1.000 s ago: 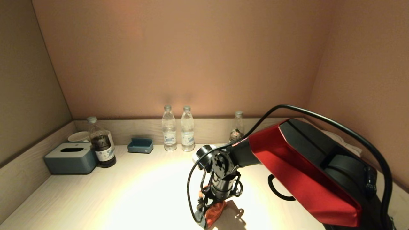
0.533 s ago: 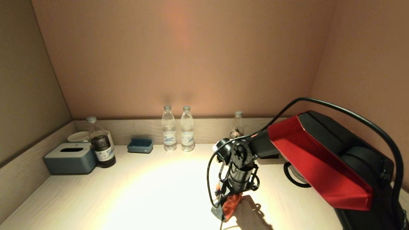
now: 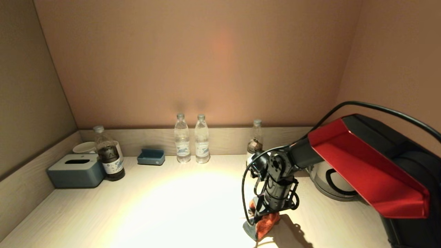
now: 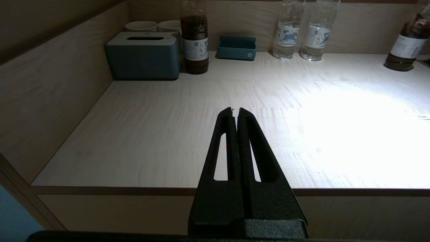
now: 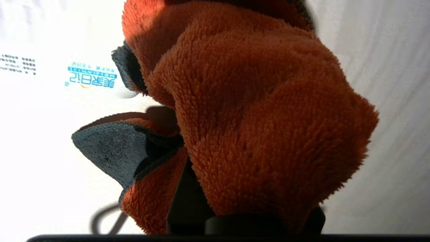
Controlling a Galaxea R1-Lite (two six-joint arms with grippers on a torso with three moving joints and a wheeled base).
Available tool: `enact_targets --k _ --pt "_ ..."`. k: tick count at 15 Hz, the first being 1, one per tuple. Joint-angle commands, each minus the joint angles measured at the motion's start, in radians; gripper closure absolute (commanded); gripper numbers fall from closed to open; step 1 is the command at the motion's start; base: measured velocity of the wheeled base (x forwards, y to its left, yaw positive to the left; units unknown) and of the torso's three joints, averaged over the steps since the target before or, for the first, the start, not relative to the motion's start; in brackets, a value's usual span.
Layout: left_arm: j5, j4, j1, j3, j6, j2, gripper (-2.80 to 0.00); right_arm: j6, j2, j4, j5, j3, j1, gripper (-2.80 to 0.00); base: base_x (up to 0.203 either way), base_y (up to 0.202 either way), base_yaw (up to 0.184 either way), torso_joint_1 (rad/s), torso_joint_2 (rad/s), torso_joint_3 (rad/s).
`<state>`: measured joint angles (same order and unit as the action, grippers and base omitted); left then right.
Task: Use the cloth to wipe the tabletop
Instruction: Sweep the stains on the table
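Right gripper [image 3: 263, 225] pinches the bunched orange cloth [image 3: 267, 223] in its jaws, pressing it onto the counter [image 3: 155, 206] to scrub — left gripper [image 4: 235, 112] idles at the edge, jaws pressed together.

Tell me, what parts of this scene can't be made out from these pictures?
- Right tool: in the right wrist view the orange cloth bunches over it and hides its tips.
- Cups: in the head view, half hidden behind the tissue box and dark bottle.
- Kettle: head view, mostly covered by the right arm's red shell.
- Left tool: absent from the head view.
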<state>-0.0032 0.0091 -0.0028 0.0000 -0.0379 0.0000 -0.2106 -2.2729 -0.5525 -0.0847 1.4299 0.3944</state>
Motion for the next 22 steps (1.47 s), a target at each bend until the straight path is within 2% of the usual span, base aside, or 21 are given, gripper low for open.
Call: enact_targets --k 1,4,8,11,16,22 --pt "0.000 0.000 0.000 0.000 0.000 0.000 0.00 0.010 0.059 0.037 0.000 -0.112 -0.028 0.00 0.000 0.000 0.000 0.000 0.00 0.000" --pt "0.000 0.000 0.000 0.000 0.000 0.000 0.00 0.016 0.125 0.101 0.002 -0.222 -0.058 0.00 0.000 0.000 0.000 0.000 0.00 0.000" --pt "0.000 0.000 0.000 0.000 0.000 0.000 0.00 0.041 0.124 0.172 0.002 -0.294 -0.117 0.00 0.000 0.000 0.000 0.000 0.00 0.000" --pt "0.000 0.000 0.000 0.000 0.000 0.000 0.00 0.056 0.119 0.186 0.002 -0.324 -0.127 0.00 0.000 0.000 0.000 0.000 0.00 0.000" --pt "0.000 0.000 0.000 0.000 0.000 0.000 0.00 0.085 0.100 0.212 0.000 -0.331 -0.185 0.00 0.000 0.000 0.000 0.000 0.00 0.000" --pt "0.000 0.000 0.000 0.000 0.000 0.000 0.00 0.125 0.122 0.215 -0.003 -0.405 -0.269 0.00 0.000 0.000 0.000 0.000 0.00 0.000"
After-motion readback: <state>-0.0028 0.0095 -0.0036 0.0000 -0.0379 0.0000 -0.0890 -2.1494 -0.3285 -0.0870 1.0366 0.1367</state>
